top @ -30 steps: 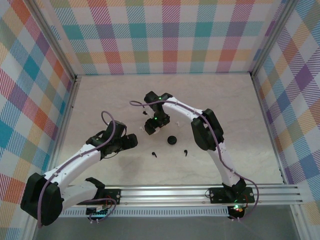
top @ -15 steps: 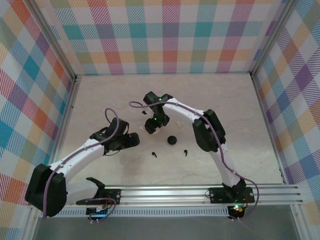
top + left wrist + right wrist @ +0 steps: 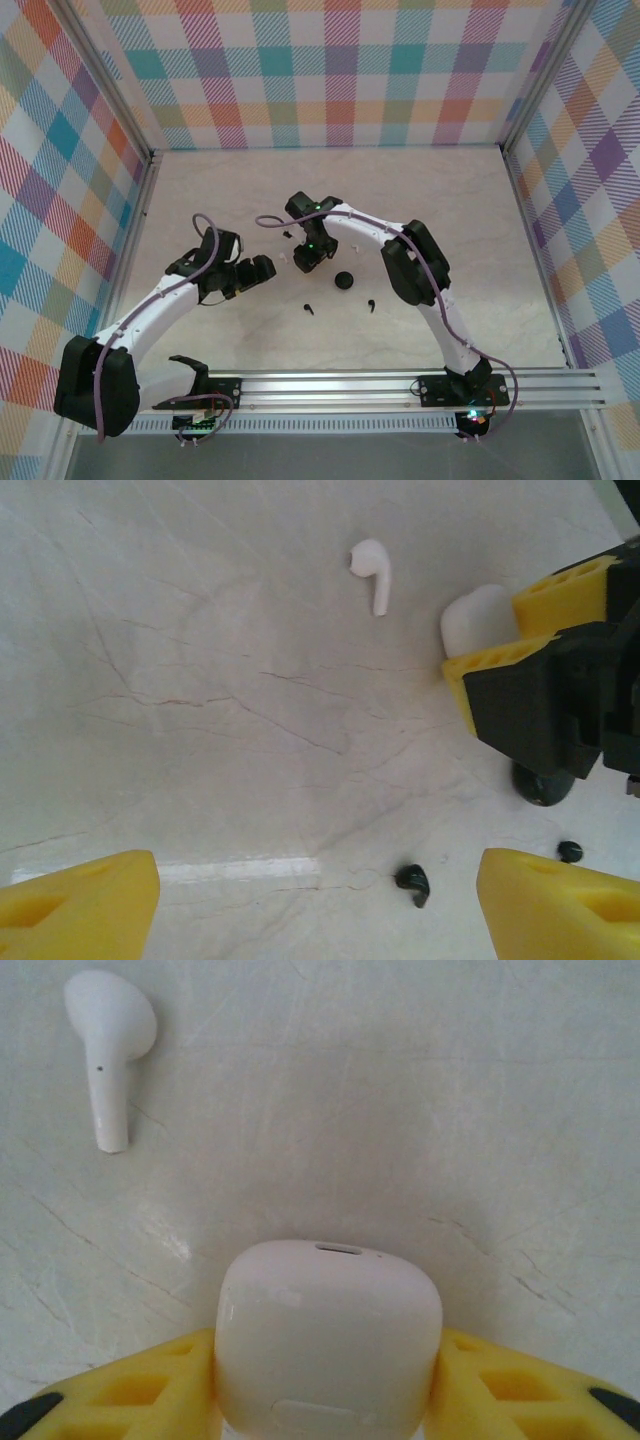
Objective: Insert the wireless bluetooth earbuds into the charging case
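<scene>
Right wrist: clamps right fingers (image 3: 140, 1385) on white case (image 3: 330, 1345), likely steadying it for white earbud (image 3: 108, 1045) beside it, with left fingers (image 3: 80, 910) apart, empty.

Your top view is bright, lit from overhead; the arms (image 3: 160, 305) cast only faint, soft shadows on the bench (image 3: 230, 190). In your left wrist view a white glare strip crosses the lower middle, and the yellow fingers (image 3: 75, 910) in the bottom corners are blurred. In your right wrist view the white case (image 3: 330, 1340) looks soft, a dim shadow above it; the white earbud (image 3: 108, 1040) upper left is sharper.
</scene>
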You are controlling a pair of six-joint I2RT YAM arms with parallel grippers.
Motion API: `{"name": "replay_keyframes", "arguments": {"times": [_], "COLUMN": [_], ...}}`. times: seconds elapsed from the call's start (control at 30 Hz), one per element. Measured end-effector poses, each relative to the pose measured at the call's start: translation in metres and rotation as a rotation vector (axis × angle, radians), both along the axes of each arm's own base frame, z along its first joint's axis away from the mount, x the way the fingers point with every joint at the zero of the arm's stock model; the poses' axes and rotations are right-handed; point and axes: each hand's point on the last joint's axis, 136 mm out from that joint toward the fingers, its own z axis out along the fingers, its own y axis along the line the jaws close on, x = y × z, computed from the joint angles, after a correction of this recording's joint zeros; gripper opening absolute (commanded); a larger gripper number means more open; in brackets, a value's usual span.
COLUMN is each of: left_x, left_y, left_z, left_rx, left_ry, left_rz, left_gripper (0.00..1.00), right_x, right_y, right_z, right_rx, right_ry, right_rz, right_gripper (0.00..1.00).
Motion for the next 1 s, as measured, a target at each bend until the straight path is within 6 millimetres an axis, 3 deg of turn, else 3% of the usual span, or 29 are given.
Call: {"name": "replay_keyframes", "arguments": {"times": [0.13,0.27,0.33,0.43,0.53,0.63,0.73,0.87,1.0], "left_x": [0.003,0.010,0.014,0.020,0.027,0.030,0.032,0.034,0.030], "left_y": [-0.001,-0.002,-0.007,-0.019,-0.030,-0.041,-0.051,-0.066,-0.089], "left_z": [0.005,0.017,0.026,0.045,0.067,0.088,0.109,0.136,0.150], "left_rx": [-0.068,-0.167,-0.216,-0.293,-0.367,-0.437,-0.489,-0.542,-0.586], "left_ry": [0.009,0.004,-0.011,-0.052,-0.109,-0.163,-0.200,-0.252,-0.254], "left_rz": [0.010,0.027,0.013,-0.031,-0.080,-0.137,-0.187,-0.262,-0.358], "left_gripper": [0.67,0.66,0.66,0.65,0.63,0.59,0.58,0.57,0.54], "right_x": [-0.001,-0.009,-0.014,-0.017,-0.022,-0.034,-0.048,-0.068,-0.081], "right_y": [-0.003,-0.013,-0.015,-0.010,0.000,0.010,0.015,0.018,0.016], "right_z": [0.002,0.007,0.019,0.055,0.105,0.155,0.188,0.203,0.191], "right_rx": [0.014,0.018,0.040,0.120,0.239,0.372,0.474,0.538,0.536], "right_ry": [-0.041,-0.068,-0.088,-0.141,-0.206,-0.258,-0.275,-0.261,-0.225], "right_rz": [0.034,0.077,0.106,0.156,0.211,0.272,0.322,0.383,0.419], "right_gripper": [0.42,0.41,0.41,0.41,0.41,0.41,0.41,0.41,0.40]}}
